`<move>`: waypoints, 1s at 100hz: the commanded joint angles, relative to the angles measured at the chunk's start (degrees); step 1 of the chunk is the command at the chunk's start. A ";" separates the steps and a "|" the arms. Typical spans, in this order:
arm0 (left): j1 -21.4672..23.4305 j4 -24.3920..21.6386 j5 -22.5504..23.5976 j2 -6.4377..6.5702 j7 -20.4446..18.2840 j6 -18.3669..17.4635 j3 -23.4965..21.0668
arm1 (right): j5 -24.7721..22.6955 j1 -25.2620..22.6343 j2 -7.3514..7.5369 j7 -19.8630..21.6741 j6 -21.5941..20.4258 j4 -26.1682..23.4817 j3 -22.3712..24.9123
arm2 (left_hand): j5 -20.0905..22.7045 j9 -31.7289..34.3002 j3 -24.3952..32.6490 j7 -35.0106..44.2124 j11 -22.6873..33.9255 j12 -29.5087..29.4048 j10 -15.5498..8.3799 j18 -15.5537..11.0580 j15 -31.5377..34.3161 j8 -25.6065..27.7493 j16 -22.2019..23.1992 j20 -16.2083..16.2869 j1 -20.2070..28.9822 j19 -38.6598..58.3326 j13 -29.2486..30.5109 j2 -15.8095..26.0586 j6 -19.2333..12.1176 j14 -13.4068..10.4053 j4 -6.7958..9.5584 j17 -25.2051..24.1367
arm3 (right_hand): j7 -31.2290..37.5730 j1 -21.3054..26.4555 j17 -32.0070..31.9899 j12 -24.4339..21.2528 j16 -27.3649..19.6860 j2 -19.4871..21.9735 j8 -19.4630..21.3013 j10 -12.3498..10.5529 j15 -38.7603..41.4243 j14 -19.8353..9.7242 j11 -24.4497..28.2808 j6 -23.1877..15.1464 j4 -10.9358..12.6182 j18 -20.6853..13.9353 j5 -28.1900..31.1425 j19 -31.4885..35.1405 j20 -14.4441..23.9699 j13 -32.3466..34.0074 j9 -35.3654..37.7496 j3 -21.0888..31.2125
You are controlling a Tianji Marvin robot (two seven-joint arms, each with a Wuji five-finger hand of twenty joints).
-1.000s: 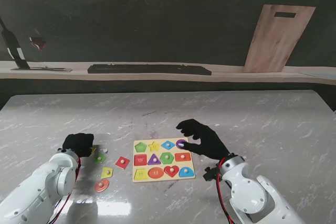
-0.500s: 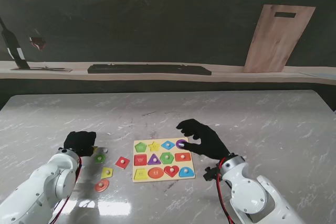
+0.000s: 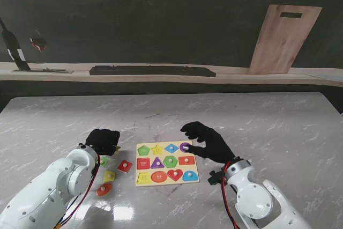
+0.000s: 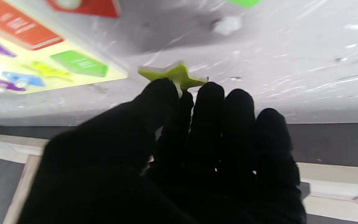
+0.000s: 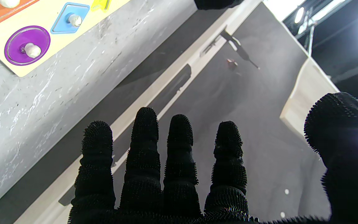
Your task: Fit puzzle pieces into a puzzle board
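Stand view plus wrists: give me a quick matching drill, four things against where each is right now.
Things:
1. yellow star piece
2. purple circle piece
3. red round piece
4. right hand

Places:
a. seated in the puzzle board's far right corner
b. pinched in the left hand
c. open at the board's right edge
d. loose on the table, left of the board, nearest to me

Pairs: 1-b, 2-a, 3-d, 4-c

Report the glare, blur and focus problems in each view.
Stand view: sharp, with white glare on the marble table nearest me. Left wrist view: the puzzle board is blurred and washes out at one edge; only the yellow star by the left hand reads clearly. Right wrist view: sharp, lamp flare by the right hand.
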 commanded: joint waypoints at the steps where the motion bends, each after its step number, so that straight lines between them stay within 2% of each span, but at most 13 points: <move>1: -1.46 -0.61 -0.83 -0.91 -0.36 -0.30 0.95 | 0.15 -0.51 -0.19 -0.14 -0.34 -0.33 0.04 | 2.06 1.19 2.82 3.62 1.81 0.62 2.90 11.82 2.52 1.67 0.45 1.49 0.30 1.81 2.66 -0.80 -0.01 0.68 -0.09 -0.34 | -0.11 1.14 -0.51 0.31 1.21 0.75 0.78 -1.84 0.51 -1.24 -0.58 -2.19 1.61 0.33 0.91 0.80 1.06 0.33 1.12 -0.66; 33: -9.17 2.97 -8.15 -2.30 -0.81 0.39 10.23 | 0.96 -1.24 -0.35 -0.69 -1.18 -0.43 1.36 | 1.72 0.75 2.32 3.35 2.01 0.70 3.02 11.93 2.58 2.01 0.40 1.64 0.66 1.73 2.21 -0.37 0.07 0.84 -0.19 -0.65 | -0.09 1.10 -0.53 0.29 1.21 0.81 0.81 -1.79 0.50 -1.20 -0.64 -2.20 1.62 0.31 1.06 0.78 1.06 0.31 1.06 -0.71; 65: -17.65 10.15 -16.36 -5.00 0.82 0.73 20.12 | 1.79 -1.56 -0.50 -1.01 -1.72 -0.35 2.18 | 0.78 -0.28 1.86 3.27 1.98 1.73 2.84 11.95 2.25 2.99 0.57 1.97 0.89 1.67 0.64 0.45 0.17 1.08 -0.16 -2.06 | -0.15 1.13 -0.55 0.26 1.20 1.06 0.81 -1.73 0.49 -1.33 -0.72 -2.40 1.71 0.30 1.18 0.76 1.06 0.29 0.99 -1.02; 86: -19.96 12.98 -20.05 -6.82 2.45 1.92 23.79 | 2.25 -1.62 -0.57 -1.09 -1.60 -0.44 2.31 | 0.91 -0.12 1.94 3.24 2.21 2.09 3.19 12.39 2.79 3.15 0.93 2.36 0.86 2.12 0.84 0.37 0.55 1.38 -0.14 -1.96 | -0.15 1.11 -0.58 0.26 1.21 1.22 0.83 -1.67 0.49 -1.22 -0.73 -2.40 1.75 0.32 1.26 0.74 1.06 0.27 0.97 -1.15; 100: -20.68 13.72 -20.58 -7.23 2.43 2.43 25.56 | 2.30 -1.67 -0.58 -1.11 -1.65 -0.46 2.42 | 1.12 0.10 2.04 3.27 2.40 2.10 3.28 12.64 3.14 3.18 1.10 2.63 0.78 2.49 1.29 0.15 0.69 1.44 -0.16 -1.57 | -0.19 1.10 -0.66 0.25 1.20 1.29 0.83 -1.69 0.46 -1.24 -0.74 -2.40 1.78 0.37 1.28 0.70 1.06 0.21 1.00 -1.32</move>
